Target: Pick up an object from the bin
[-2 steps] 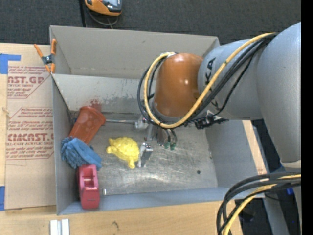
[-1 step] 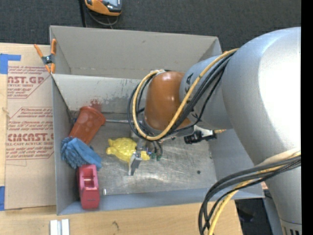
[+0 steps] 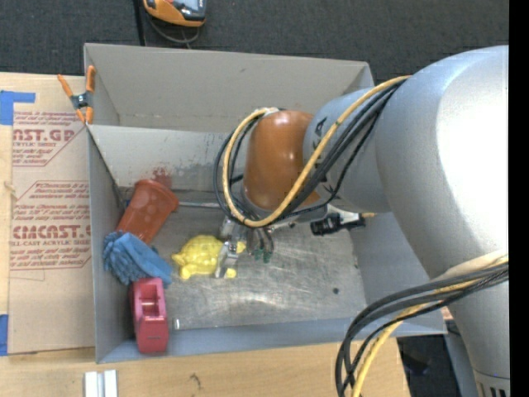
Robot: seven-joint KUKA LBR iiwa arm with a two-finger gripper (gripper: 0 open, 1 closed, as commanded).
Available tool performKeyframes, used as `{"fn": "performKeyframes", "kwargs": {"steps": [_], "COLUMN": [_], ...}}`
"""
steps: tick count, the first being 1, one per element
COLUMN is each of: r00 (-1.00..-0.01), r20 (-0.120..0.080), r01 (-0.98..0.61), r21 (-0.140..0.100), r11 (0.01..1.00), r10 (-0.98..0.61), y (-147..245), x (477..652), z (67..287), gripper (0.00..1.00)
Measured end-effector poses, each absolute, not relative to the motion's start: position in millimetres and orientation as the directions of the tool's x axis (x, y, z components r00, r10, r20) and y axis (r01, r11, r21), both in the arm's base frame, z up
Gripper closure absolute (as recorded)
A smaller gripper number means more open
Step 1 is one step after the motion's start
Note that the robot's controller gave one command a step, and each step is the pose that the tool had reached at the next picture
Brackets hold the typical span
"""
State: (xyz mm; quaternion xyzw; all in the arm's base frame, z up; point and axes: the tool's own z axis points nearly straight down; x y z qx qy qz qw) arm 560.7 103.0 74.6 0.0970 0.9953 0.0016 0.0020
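Gripper (image 3: 245, 259) low at bin (image 3: 347, 296) centre, jaws apart, just beside yellow toy (image 3: 198, 257); probably light, squashy; pinch across middle.

cup (image 3: 147, 209) is found tipped over by the bin's (image 3: 207, 98) left wall, toward the back | glove (image 3: 132, 257) is laid just in front of it | soft toy (image 3: 197, 257) is set right of the glove | gripper (image 3: 241, 256) is parked just right of the toy | dispenser-like block (image 3: 150, 314) is tucked in the front-left corner
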Motion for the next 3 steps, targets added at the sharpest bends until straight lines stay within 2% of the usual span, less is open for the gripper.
{"fn": "performKeyframes", "kwargs": {"steps": [2, 3], "r00": [-0.981, -0.981], "r20": [-0.002, -0.001], "r01": [0.193, 0.193], "r21": [0.003, 0.002], "r11": [0.981, 0.981], "r10": [0.193, 0.193], "y": [103.0, 103.0], "x": [559.7, 559.6], "z": [78.2, 87.3], "gripper": [1.0, 1.0]}}
